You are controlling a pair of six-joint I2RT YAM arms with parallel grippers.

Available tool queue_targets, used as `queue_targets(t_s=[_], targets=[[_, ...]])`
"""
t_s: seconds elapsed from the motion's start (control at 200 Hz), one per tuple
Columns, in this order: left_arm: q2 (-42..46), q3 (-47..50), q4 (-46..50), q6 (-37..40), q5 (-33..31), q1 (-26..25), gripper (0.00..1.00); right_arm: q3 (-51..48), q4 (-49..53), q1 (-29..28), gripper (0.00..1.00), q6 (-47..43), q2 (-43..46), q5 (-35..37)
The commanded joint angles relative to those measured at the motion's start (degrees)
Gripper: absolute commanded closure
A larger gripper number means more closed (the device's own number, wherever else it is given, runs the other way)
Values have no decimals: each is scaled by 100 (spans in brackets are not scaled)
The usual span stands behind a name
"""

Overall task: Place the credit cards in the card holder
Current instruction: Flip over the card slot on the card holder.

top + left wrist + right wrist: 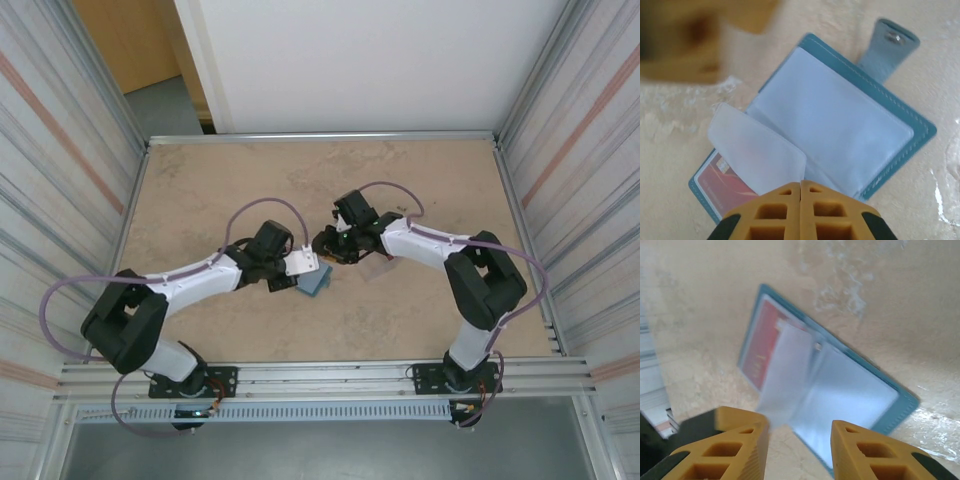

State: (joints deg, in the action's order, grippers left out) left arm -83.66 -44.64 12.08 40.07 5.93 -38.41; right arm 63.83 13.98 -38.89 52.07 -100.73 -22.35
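Mid-frame in the left wrist view, the card holder [850, 125] lies open, a credit card [722, 189] pocketed lower left. The left fingers [777, 212], together, seemingly pin it, and the right fingers [860, 445] hover apart.

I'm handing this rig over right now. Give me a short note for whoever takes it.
Left gripper: shut, tips at the edge of the open teal-blue booklet card holder on the beige table.
Right gripper: open, empty, above the holder.
Done: one thin red credit card sits in a pocket under a lifted clear sleeve.
Left: pocket any other cards.
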Motion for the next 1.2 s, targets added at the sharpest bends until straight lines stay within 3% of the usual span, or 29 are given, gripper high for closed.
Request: queue_targets(t_s=[0.0,0.371,0.556,0.651,0.752,0.872,1.032,1.123,1.193], targets=[[229,21,15,-560,660,28,100,42,-202,-139,63,432,-375,-34],[315,127,-69,-498,641,36,99,472,-791,-275,64,902,-1082,-357],[313,171,-68,-422,599,29,98,445,-967,-286,65,1006,-1030,-445],[315,171,-65,-422,591,30,96,424,-1019,-284,78,1023,-1067,-508],[318,162,-49,-463,577,48,92,298,-1246,-268,100,1111,-1066,-593],[437,-12,341,-606,877,77,75,283,-1184,-258,100,1053,-1061,-581],[824,-499,1645,-486,1487,223,55,530,-970,-297,100,960,-1175,-639],[1072,-721,2139,-564,1614,566,54,815,-785,-378,80,869,-1324,-613],[1253,-815,2295,-732,1776,952,53,1054,-714,-423,72,828,-1496,-639]])
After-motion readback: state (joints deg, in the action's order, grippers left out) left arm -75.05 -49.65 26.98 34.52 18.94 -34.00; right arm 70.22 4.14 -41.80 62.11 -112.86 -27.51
